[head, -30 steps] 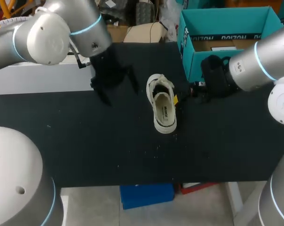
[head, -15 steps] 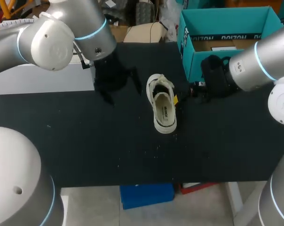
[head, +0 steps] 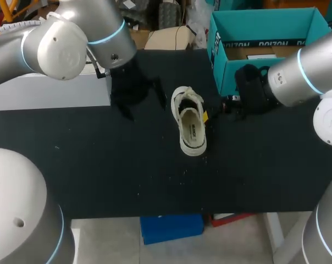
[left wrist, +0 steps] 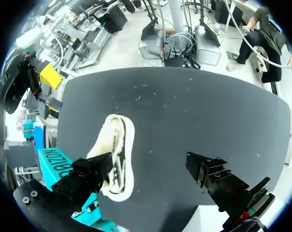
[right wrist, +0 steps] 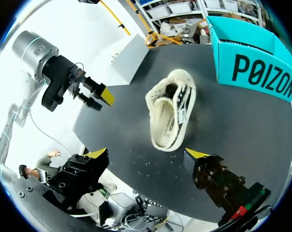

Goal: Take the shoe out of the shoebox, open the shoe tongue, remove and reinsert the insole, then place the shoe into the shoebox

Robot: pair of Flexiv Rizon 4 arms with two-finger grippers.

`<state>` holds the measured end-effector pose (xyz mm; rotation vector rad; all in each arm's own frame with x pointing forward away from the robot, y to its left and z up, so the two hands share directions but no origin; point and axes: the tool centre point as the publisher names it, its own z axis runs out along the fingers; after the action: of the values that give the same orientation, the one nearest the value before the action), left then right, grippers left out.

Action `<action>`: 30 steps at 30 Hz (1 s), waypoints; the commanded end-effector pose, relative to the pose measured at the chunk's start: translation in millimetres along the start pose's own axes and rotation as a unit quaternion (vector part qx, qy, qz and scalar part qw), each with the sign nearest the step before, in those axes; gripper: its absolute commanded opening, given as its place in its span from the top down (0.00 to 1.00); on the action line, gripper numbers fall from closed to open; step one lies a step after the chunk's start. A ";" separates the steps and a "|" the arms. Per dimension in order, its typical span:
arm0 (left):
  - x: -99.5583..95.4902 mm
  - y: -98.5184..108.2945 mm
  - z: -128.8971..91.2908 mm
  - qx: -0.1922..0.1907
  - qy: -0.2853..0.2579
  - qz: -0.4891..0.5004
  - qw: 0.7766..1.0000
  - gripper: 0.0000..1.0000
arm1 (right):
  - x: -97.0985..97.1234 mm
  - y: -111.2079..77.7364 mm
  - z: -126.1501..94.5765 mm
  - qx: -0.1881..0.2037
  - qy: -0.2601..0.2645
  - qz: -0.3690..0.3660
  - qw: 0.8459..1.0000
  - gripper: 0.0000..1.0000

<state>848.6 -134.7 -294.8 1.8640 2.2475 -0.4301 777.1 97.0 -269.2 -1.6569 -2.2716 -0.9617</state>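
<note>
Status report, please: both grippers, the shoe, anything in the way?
Left gripper open, empty. Right gripper open, empty. Cream canvas shoe upright on black table, outside teal cardboard shoebox. Nothing blocks it.

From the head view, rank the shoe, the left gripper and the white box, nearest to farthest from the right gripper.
Measured from the right gripper:
1. The shoe, just beside its fingertip, mid-table.
2. The left gripper, beyond the shoe, on its left.
3. The white box, farthest, at the table's left, past the left gripper.

Silver-grey arms [head: 298, 77], blue-lit joint rings [head: 105, 32], black screw-studded end effector [right wrist: 147, 153], yellow fingertips [right wrist: 197, 153]
</note>
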 end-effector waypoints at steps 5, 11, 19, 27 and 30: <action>-1.9 2.9 0.6 -0.001 -0.005 0.008 1.000 0.00 | 1.0 0.3 0.5 0.000 -0.002 0.000 1.000 0.00; -2.9 2.0 0.3 -0.003 -0.006 0.011 1.000 0.00 | 1.0 0.3 0.5 0.000 -0.002 0.000 1.000 0.00; -2.9 2.0 0.3 -0.003 -0.006 0.011 1.000 0.00 | 1.0 0.3 0.5 0.000 -0.002 0.000 1.000 0.00; 3.7 -17.1 -12.6 0.120 -0.104 -0.274 0.948 0.00 | 1.0 0.3 0.5 0.000 -0.002 0.000 1.000 0.00; 21.5 -19.9 -13.9 0.158 -0.073 -0.440 0.881 0.00 | 1.0 0.3 0.5 0.000 -0.002 0.000 1.000 0.00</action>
<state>831.6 -132.2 -283.5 1.6487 2.4282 -0.6542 777.1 97.0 -269.2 -1.6569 -2.2716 -0.9617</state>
